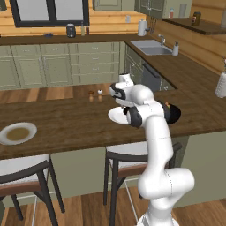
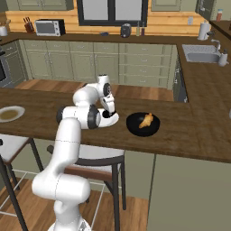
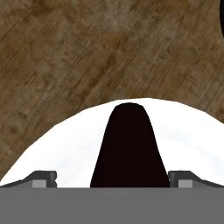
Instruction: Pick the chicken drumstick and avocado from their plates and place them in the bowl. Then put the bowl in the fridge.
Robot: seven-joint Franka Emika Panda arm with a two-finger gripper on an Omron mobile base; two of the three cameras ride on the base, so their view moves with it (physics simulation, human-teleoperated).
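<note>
Wooden counter (image 2: 189, 131) carries a glossy black bowl (image 2: 135, 128) holding the orange drumstick (image 2: 146, 121); hand (image 3: 112, 177) spread wide.

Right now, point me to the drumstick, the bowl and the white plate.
drumstick (image 2: 145, 120), right base view, middle of the meat.
bowl (image 2: 131, 125), right base view, left inner wall.
white plate (image 3: 65, 148), hand view, bare surface left of the dark thing.
</note>
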